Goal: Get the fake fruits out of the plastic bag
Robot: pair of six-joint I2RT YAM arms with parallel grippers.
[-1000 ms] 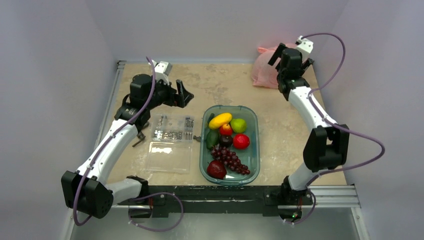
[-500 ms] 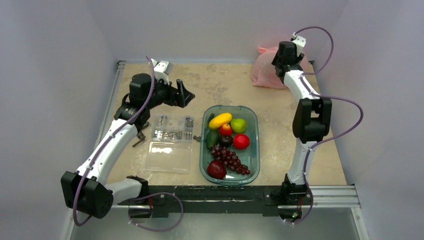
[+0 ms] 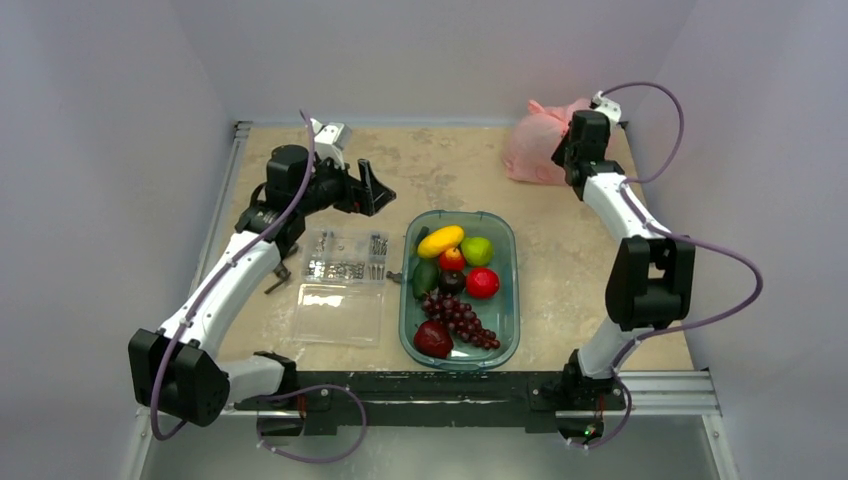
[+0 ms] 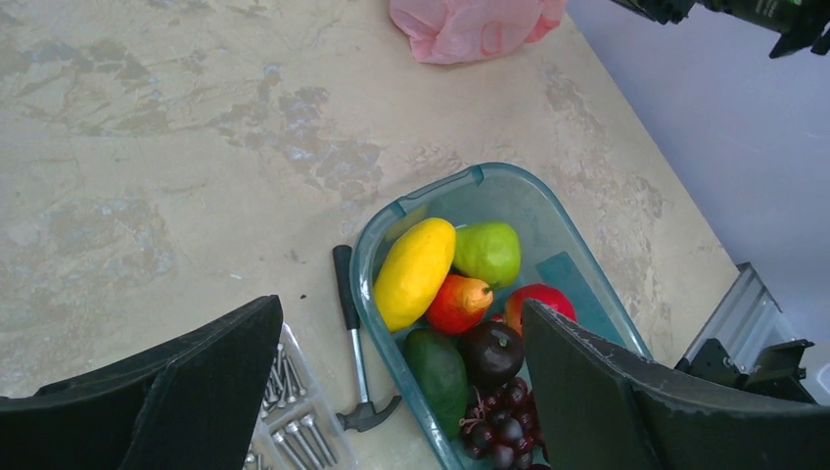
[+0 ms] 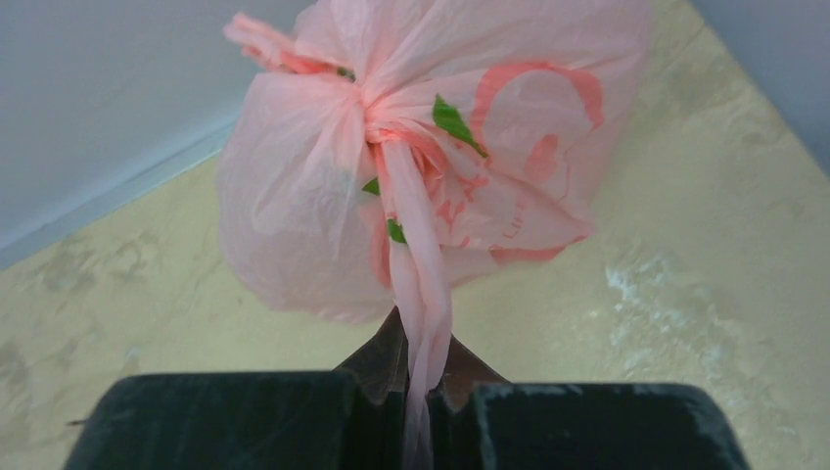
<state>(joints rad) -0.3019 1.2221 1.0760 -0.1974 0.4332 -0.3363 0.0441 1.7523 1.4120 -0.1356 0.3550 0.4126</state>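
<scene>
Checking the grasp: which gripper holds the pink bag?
The right gripper, shut on a twisted handle of the plastic bag; the left gripper is open, empty.

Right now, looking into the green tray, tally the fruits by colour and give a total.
Yellow: 1, yellow fruit
Green: 2, pale green fruit, dark green fruit
Red: 3, orange-red fruit, bright red fruit, dark red fruit
Purple: 2, plum, grape bunch
Total: 8

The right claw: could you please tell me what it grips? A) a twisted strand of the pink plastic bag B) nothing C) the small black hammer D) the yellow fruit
A: the right claw is shut on a twisted strand of the translucent pink plastic bag.
</scene>
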